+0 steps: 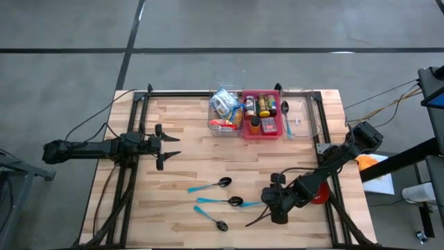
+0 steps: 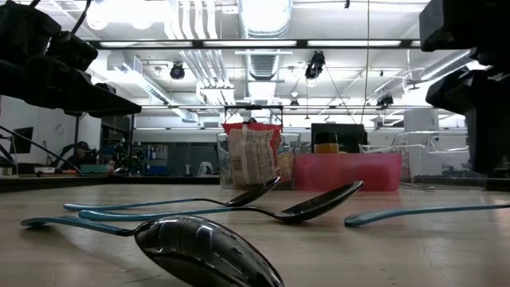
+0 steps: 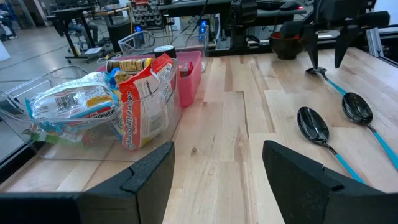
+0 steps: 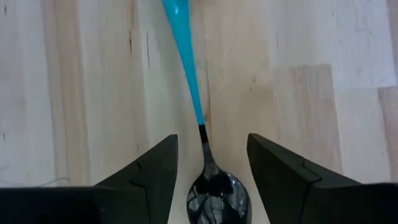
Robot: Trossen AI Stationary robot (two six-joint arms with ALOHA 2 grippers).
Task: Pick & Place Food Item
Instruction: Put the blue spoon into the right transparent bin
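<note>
From above, you see three spoons point(image 1: 229, 201) lying flat on the tabletop point(image 1: 187, 132), blue handles pointing left. The right pincer point(image 1: 267, 208) is by them, low, fingers apart. The left pincer point(image 1: 166, 147) waits at the left, open too.

Your left wrist view shows snack bags point(image 3: 143, 99); their print is too small to read.

Your right wrist view shows a spoon point(image 4: 205, 168) between the fingers, not gripped.

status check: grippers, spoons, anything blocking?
Right gripper open, straddling a blue-handled spoon lying on the table. Left gripper open, idle at table's left. Nothing in the way.
</note>
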